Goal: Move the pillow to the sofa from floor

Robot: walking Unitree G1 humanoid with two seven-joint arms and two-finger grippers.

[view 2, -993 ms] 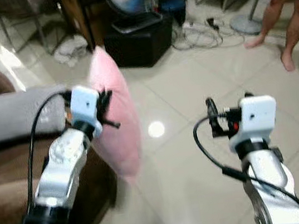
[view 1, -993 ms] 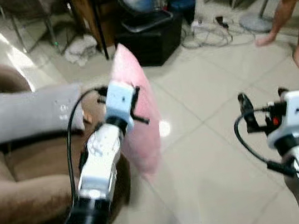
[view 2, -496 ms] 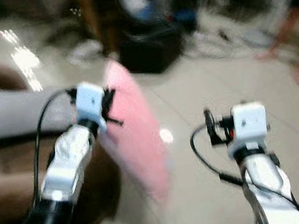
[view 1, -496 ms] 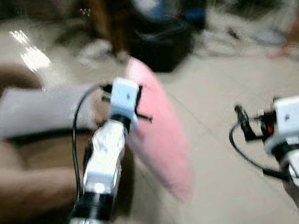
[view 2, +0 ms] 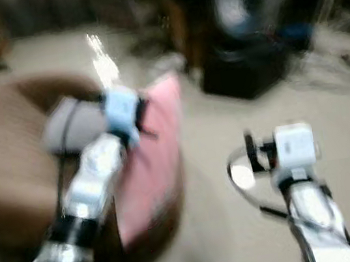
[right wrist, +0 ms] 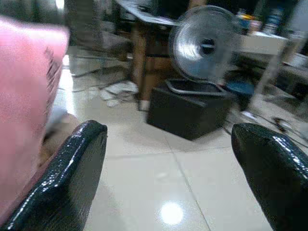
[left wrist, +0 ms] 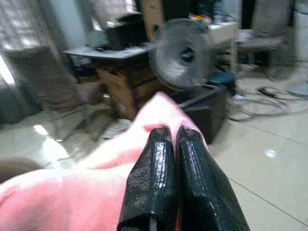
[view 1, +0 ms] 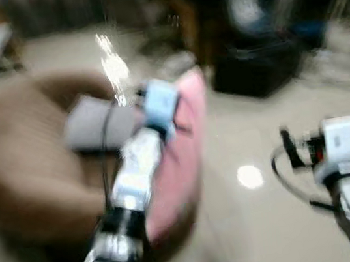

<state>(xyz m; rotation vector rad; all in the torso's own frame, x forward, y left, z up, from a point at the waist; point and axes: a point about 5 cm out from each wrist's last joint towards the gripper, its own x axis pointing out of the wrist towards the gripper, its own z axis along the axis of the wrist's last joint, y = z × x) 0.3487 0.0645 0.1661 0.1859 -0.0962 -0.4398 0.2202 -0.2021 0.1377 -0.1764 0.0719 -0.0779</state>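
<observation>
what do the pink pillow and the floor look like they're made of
The pink pillow, pinched in the left gripper, looks like soft matte fabric over stuffing: it puckers and folds at the fingers. The floor looks like glossy pale tile, probably ceramic, given the grout lines and the sharp light reflections.

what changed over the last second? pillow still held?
The camera swung left, so the brown sofa now takes up more of the head views, blurred. The pink pillow, which hung over the floor tiles, now hangs against the sofa's edge near the grey cushion. The left gripper stays shut on the pillow; the right gripper stays open, holding nothing.
</observation>
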